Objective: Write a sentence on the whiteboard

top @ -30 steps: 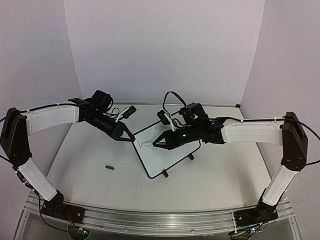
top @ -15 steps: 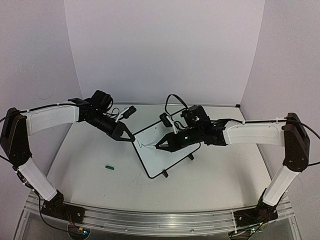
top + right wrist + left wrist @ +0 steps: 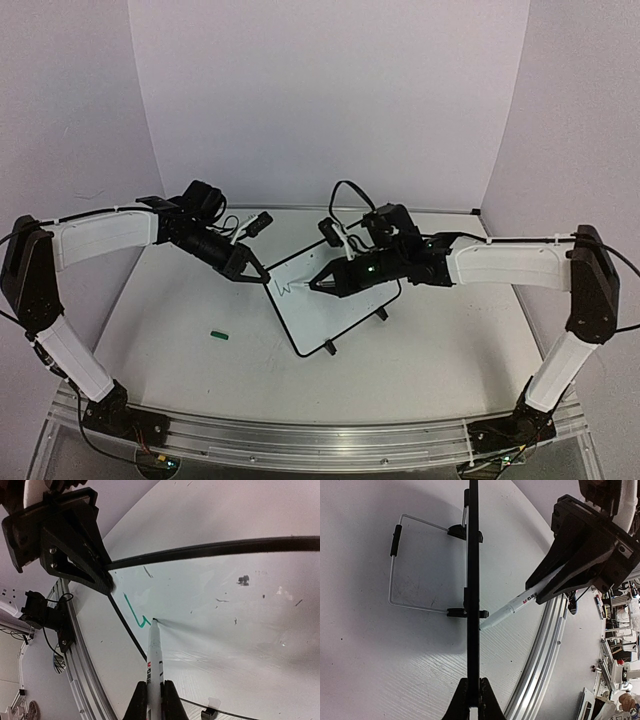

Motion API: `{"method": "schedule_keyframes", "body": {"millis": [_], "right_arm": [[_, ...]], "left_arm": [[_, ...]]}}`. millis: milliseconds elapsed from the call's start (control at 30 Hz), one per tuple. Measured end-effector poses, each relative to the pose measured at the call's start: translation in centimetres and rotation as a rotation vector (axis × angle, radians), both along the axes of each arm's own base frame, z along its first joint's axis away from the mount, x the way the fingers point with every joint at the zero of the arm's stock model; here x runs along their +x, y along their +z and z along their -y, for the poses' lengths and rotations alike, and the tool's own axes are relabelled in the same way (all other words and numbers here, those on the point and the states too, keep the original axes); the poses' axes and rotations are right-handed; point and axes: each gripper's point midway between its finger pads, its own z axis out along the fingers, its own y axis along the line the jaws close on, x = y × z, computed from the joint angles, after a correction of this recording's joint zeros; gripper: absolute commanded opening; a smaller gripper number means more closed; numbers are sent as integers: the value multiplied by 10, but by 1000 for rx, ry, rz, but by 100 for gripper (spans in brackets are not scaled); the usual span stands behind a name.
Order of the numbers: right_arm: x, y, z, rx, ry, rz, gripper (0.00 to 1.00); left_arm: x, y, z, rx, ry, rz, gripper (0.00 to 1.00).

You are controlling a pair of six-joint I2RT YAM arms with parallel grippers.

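Looking from above: whiteboard [image 3: 335, 310] propped on the surface [image 3: 200, 370], its left corner pinched by the clenched left hand [image 3: 260, 273], probably for steadying against writing pressure; right hand [image 3: 322, 285] grasping a marker [image 3: 311, 287] over the board's upper left; from the left wrist, frame edge-on between the fingers [image 3: 462, 702]; from the right wrist, marker tip touching the board beside a green stroke [image 3: 134, 611].
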Motion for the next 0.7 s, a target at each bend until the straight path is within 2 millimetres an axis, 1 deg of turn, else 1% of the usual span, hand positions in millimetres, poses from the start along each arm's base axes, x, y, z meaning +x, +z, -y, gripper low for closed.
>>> {"method": "schedule_keyframes", "body": {"millis": [167,367,700], "right_arm": [[7,13,-3,15,-12,33,0],[10,20,-5,24,-15,50,0],[10,22,-6,29,-9,54,0]], "left_arm": [[0,0,0,0,-1,0,0],[0,0,0,0,-1,0,0],[0,0,0,0,-2,0,0]]}}
